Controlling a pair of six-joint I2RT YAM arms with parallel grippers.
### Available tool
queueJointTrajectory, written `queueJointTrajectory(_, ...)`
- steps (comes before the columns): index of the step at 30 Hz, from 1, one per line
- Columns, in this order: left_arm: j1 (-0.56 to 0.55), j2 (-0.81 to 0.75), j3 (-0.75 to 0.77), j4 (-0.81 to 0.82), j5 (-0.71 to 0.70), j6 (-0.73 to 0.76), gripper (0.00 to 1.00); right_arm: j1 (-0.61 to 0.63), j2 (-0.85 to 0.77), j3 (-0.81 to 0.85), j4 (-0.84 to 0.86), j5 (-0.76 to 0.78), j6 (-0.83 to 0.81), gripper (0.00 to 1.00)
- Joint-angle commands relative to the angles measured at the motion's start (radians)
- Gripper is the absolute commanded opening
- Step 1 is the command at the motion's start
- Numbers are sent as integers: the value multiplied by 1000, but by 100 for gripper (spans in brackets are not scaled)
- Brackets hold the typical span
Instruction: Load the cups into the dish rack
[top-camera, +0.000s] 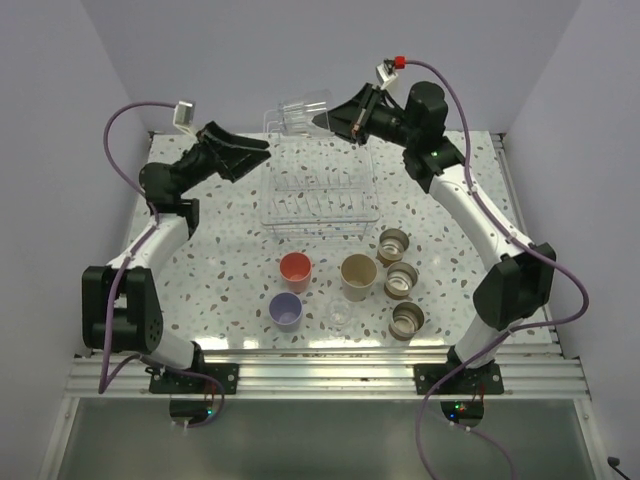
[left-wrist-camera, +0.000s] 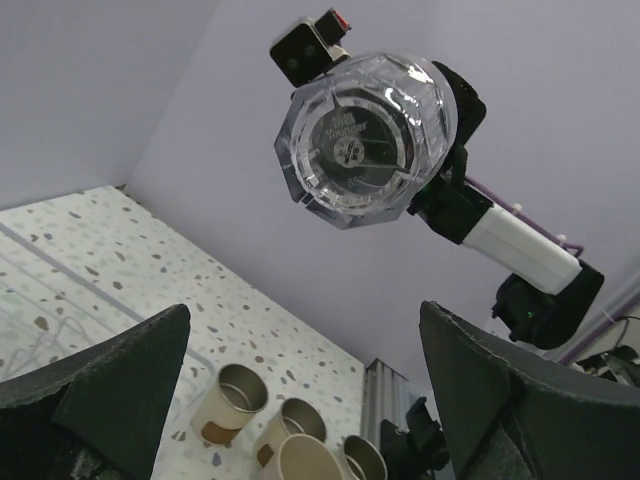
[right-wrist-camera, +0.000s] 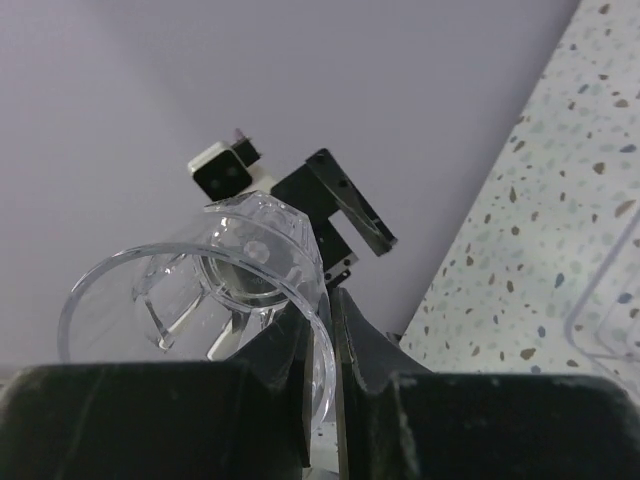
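Observation:
My right gripper (top-camera: 326, 120) is shut on the rim of a clear glass cup (top-camera: 298, 114) and holds it tilted in the air above the far edge of the white wire dish rack (top-camera: 318, 195). In the right wrist view the fingers (right-wrist-camera: 322, 340) pinch the glass wall (right-wrist-camera: 180, 300). My left gripper (top-camera: 262, 152) is open and empty at the rack's far left corner; its view looks up at the held glass (left-wrist-camera: 362, 140). In front of the rack stand the coral-red cup (top-camera: 296, 270), lavender cup (top-camera: 286, 311), beige cup (top-camera: 358, 275), a second clear glass (top-camera: 339, 318) and three tan cups (top-camera: 402, 280).
The rack stands at the middle of the speckled table (top-camera: 220, 270). The purple back wall is close behind both grippers. The tan cups (left-wrist-camera: 230, 400) show low in the left wrist view. The two arms face each other over the rack's far edge.

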Motion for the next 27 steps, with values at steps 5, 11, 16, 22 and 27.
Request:
queueJointTrajectory(5, -73, -10, 16, 240, 48, -178, 100, 33, -75, -29, 191, -67, 125, 0)
queueJointTrajectory(11, -85, -25, 30, 254, 16, -195, 100, 47, -89, -64, 191, -74, 119, 0)
queueJointTrajectory(16, -84, -34, 25, 271, -3, -210, 100, 56, -104, -86, 174, -80, 99, 0)
queueJointTrajectory(22, -84, -48, 32, 269, -30, -210, 100, 79, -124, -120, 128, -70, 53, 0)
queueJointTrajectory(27, -85, -60, 39, 239, -38, -187, 100, 99, -126, -144, 117, -60, 42, 0)
